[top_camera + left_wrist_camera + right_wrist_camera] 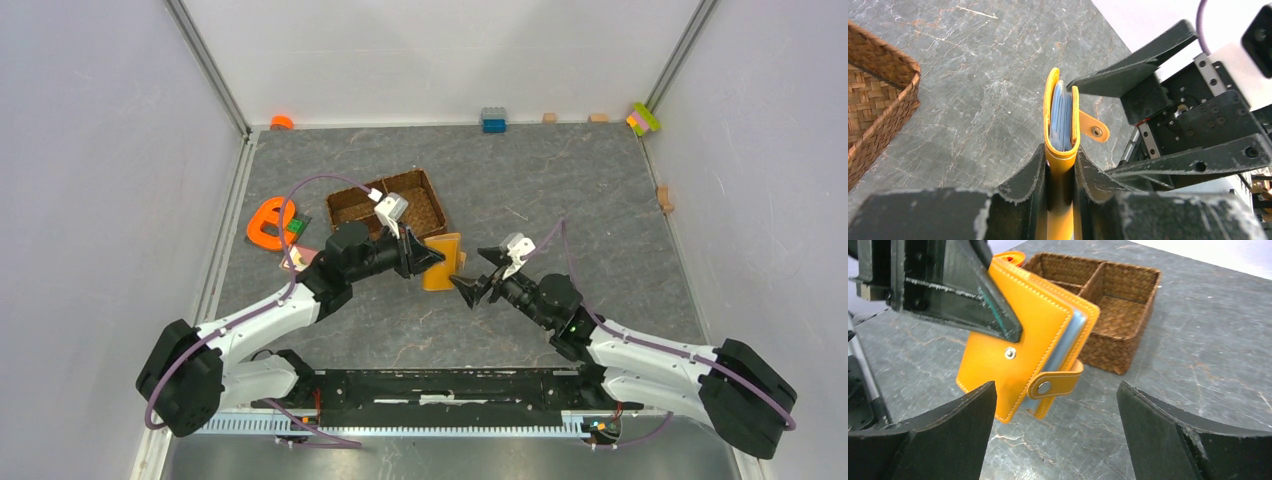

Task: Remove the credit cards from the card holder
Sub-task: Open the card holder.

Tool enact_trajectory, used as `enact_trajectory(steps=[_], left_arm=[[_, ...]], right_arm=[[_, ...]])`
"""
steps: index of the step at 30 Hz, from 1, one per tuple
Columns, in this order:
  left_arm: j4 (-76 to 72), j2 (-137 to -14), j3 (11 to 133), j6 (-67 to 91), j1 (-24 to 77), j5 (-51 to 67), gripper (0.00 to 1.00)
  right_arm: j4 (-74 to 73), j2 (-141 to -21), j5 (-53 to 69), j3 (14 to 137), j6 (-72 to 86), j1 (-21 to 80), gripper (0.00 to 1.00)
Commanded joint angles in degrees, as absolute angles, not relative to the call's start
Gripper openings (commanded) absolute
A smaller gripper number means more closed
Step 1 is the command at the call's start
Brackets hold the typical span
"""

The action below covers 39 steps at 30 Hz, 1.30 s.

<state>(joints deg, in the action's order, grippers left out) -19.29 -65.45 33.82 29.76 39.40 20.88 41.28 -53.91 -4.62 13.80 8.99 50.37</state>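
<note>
The left tool [1060,161] is clenched on the orange card holder [1062,100], its snap tab undone, just in front of the woven tray [878,100]. The right tool [470,270] is released, jaws wide, close beside the holder.

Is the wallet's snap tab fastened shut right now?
No, the snap tab hangs loose from the edge of the card holder, not pressed onto the front cover.

bright, even light — soft shadows, sharp focus.

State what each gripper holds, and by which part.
Left gripper clamps the card holder by the edge opposite its snap tab; right gripper open, holding nothing.
</note>
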Motion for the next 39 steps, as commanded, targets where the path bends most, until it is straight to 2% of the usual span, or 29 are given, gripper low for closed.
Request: enact_trajectory(steps=[1, 3, 5, 6, 7, 9, 10, 13, 15, 20, 27, 34, 39], left_arm=[[-25.36, -63.54, 34.13, 29.62, 39.55, 24.35, 0.03], [-25.46, -63.31, 33.91, 29.6, 39.56, 24.0, 0.03], [-25.75, -63.07, 33.77, 29.61, 39.57, 23.99, 0.04], [-25.99, -62.99, 33.61, 29.62, 39.55, 24.08, 0.03], [-26.17, -62.79, 33.46, 29.62, 39.55, 24.08, 0.04], [-26.0, -62.53, 33.38, 29.39, 39.57, 23.68, 0.03], [-25.65, -62.42, 33.34, 29.19, 39.55, 23.36, 0.03], [-25.65, -62.16, 33.39, 28.95, 39.55, 23.5, 0.03], [-26.2, -62.12, 33.19, 29.16, 39.55, 24.2, 0.04], [-28.63, -61.15, 32.26, 29.55, 39.55, 25.59, 0.03], [-32.7, -59.08, 29.98, 32.26, 38.98, 25.57, 0.02], [-37.7, -60.35, 29.71, 34.82, 38.85, 31.19, 0.02], [-41.59, -60.35, 28.9, 36.46, 38.67, 33.64, 0.02]], right_arm=[[43.84, -55.72, 1.18, 17.1, 9.27, 50.43, 0.93], [43.14, -55.72, -0.31, 17.28, 9.58, 50.37, 0.93], [42.44, -55.17, -3.79, 17.14, 10.29, 50.43, 0.86], [42.21, -54.84, -5.04, 17.05, 10.64, 50.37, 0.75], [42.02, -54.49, -6.54, 16.8, 10.81, 50.38, 0.56], [42.01, -53.59, -8.83, 16.15, 11.21, 50.41, 0.4], [42.01, -53.29, -9.52, 15.99, 11.33, 50.37, 0.36], [42.64, -52.97, -9.26, 15.69, 11.58, 50.38, 0.38], [42.44, -53.32, -7.57, 16.12, 11.38, 50.32, 0.46], [40.47, -55.35, -4.93, 18.19, 11.64, 50.26, 0.59], [41.48, -54.56, -3.87, 17.31, 13.0, 49.03, 0.6], [48.99, -54.55, 10.8, 15.18, 18.27, 44.77, 0.61], [53.87, -55.08, 17.56, 13.91, 21.08, 42.61, 0.56]])
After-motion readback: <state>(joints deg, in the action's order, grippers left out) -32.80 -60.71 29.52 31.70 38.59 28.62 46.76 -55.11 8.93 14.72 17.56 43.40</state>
